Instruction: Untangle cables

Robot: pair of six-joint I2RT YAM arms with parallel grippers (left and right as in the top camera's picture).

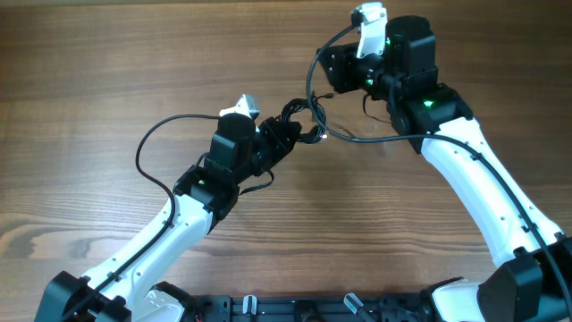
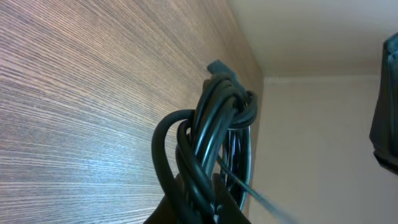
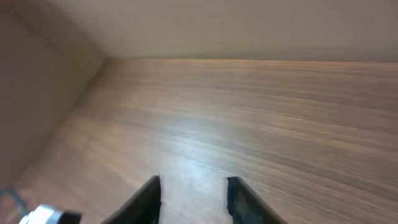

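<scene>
The cables (image 1: pixel 299 123) are a knotted bundle of thin black cords in the middle of the wooden table (image 1: pixel 107 72). One thin strand (image 1: pixel 362 137) trails right from the bundle, under the right arm. My left gripper (image 1: pixel 282 138) is shut on the bundle. In the left wrist view the cables (image 2: pixel 217 134) rise in loops out of my shut left gripper (image 2: pixel 211 202). My right gripper (image 1: pixel 329 73) hovers just up and right of the bundle. In the right wrist view the right gripper (image 3: pixel 193 190) is open with only bare wood between its fingers. A white part of the left arm shows at that view's lower left.
Thicker black cords wired to the arms loop beside the left arm (image 1: pixel 147 148) and around the right wrist (image 1: pixel 313 67). The arm bases and a black rail (image 1: pixel 313 309) line the front edge. The table's far edge meets a pale wall (image 3: pixel 249 25).
</scene>
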